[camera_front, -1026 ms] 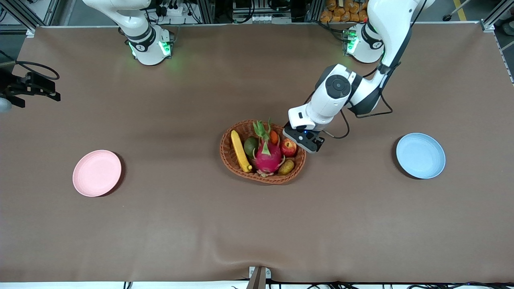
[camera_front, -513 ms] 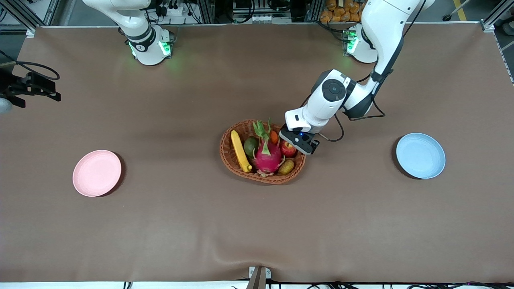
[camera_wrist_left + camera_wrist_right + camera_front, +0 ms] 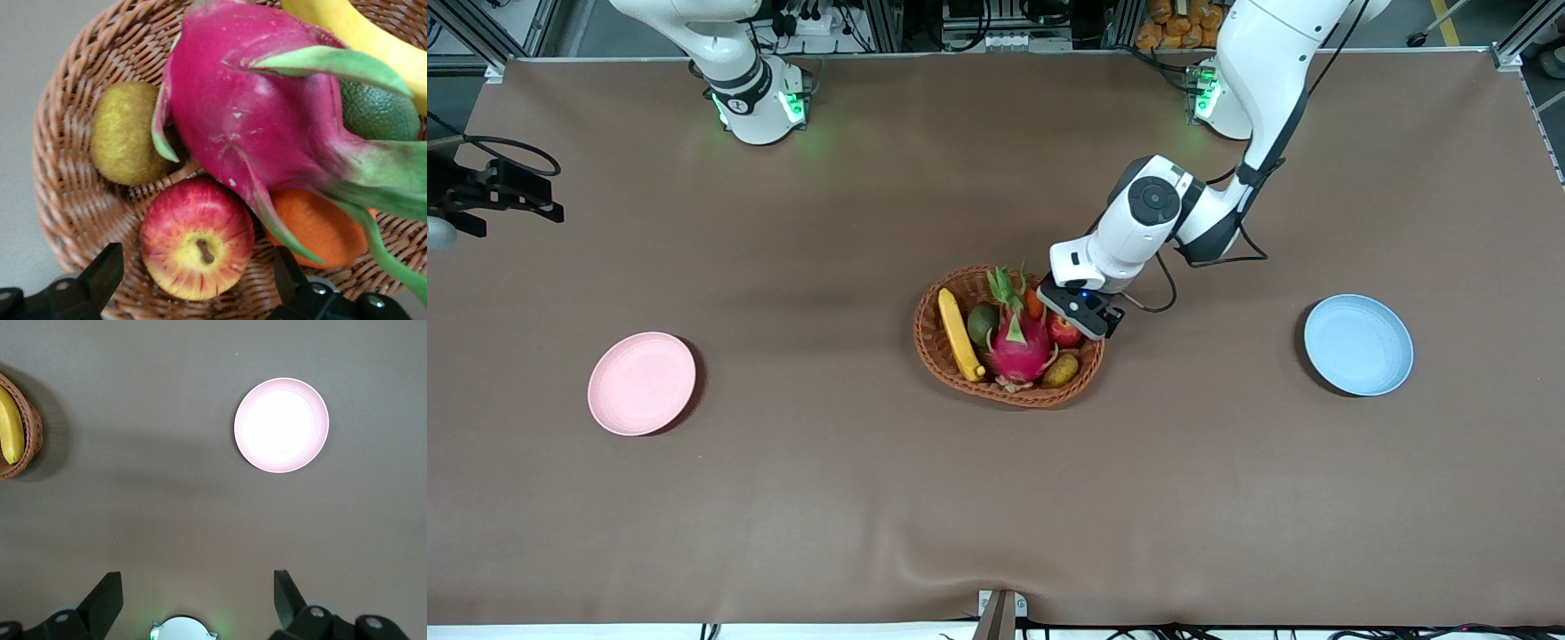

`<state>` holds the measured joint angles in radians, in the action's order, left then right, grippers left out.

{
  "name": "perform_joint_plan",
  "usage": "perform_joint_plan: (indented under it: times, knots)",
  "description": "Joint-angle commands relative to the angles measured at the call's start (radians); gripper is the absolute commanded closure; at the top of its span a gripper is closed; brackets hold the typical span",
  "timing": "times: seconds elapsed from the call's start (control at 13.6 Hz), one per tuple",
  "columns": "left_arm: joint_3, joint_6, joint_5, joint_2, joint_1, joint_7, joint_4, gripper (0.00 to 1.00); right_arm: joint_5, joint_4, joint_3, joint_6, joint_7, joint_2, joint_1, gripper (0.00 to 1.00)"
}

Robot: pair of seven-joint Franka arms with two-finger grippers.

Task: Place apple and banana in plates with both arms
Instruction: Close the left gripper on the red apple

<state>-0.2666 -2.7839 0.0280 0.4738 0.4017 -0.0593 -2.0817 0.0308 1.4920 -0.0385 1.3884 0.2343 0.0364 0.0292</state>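
Observation:
The apple (image 3: 1064,332) lies in the wicker basket (image 3: 1009,397) at the end toward the left arm, partly covered by my left gripper (image 3: 1079,311). In the left wrist view the apple (image 3: 197,247) sits stem up between the open fingers of my left gripper (image 3: 197,263), which do not touch it. The banana (image 3: 959,335) lies in the basket at the end toward the right arm. The pink plate (image 3: 641,383) and the blue plate (image 3: 1358,344) are empty. My right gripper (image 3: 197,583) is open and empty, high over the table, with the pink plate (image 3: 281,425) in its view.
The basket also holds a magenta dragon fruit (image 3: 1018,347), a green fruit (image 3: 982,323), a small orange fruit (image 3: 1033,304) and a brownish oval fruit (image 3: 1060,370). My black right gripper hangs high over the table at the right arm's end.
My left gripper has moved toward the right arm's end of the table, over the basket's rim and onto the apple. The fruits and plates have not moved.

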Motion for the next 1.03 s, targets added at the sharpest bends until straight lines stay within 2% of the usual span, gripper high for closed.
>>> perform_joint_plan:
  times: [0.0,0.15,0.22,0.29,0.37,0.44,0.73,0.95]
  knots:
    - [0.003,-0.051,-0.017,0.034,0.006,-0.007,-0.001,0.00,0.018,-0.010,-0.001,-0.012,-0.001,0.007,0.005,0.00]
    - [0.003,-0.051,-0.020,0.034,0.002,-0.010,-0.003,0.01,0.020,-0.010,-0.001,-0.012,-0.001,0.016,0.005,0.00]
    - [0.004,-0.051,-0.020,0.034,0.003,-0.011,-0.003,0.16,0.020,-0.010,-0.001,-0.012,-0.001,0.016,0.005,0.00]
    - [0.004,-0.051,-0.022,0.034,0.003,-0.022,-0.003,0.53,0.020,-0.010,-0.001,-0.012,-0.001,0.016,0.005,0.00]
    - [0.003,-0.049,-0.023,0.028,-0.001,-0.034,-0.003,0.78,0.020,-0.010,-0.001,-0.012,-0.001,0.016,0.005,0.00]
    - [0.003,-0.046,-0.023,0.017,-0.006,-0.034,-0.004,0.90,0.020,-0.012,-0.001,-0.011,-0.001,0.016,0.005,0.00]
    - [-0.002,-0.013,-0.023,-0.079,-0.001,-0.022,-0.023,0.94,0.020,-0.012,-0.001,-0.011,0.000,0.016,0.005,0.00]
    - [-0.016,0.101,-0.022,-0.148,-0.011,-0.014,-0.023,0.92,0.018,-0.012,-0.001,-0.011,0.000,0.017,0.003,0.00]
